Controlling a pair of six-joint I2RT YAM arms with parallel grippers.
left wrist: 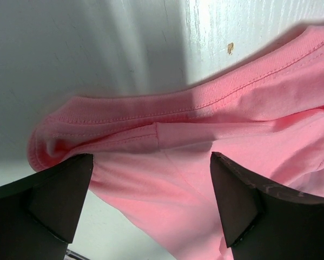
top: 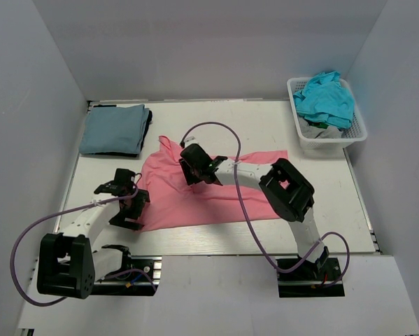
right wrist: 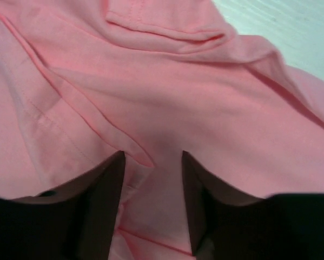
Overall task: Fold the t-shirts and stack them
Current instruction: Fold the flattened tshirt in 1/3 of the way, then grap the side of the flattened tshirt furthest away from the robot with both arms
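A salmon-pink t-shirt point(top: 216, 192) lies spread across the middle of the table. My left gripper point(top: 134, 204) is at its left edge, jaws wide open over the hem and a folded corner point(left wrist: 151, 135), with the fingers point(left wrist: 59, 200) on either side of the fabric. My right gripper point(top: 195, 168) is down on the shirt's upper left part. Its jaws are partly apart with a ridge of pink fabric point(right wrist: 153, 179) between the fingers point(right wrist: 105, 200), not clamped. A folded grey-blue t-shirt point(top: 113, 128) lies on a dark one point(top: 147, 133) at the back left.
A white lattice basket point(top: 335, 140) at the back right holds a teal t-shirt point(top: 326, 98) and a grey one point(top: 321, 131). Grey walls close in the table on three sides. Purple cables loop from both arms.
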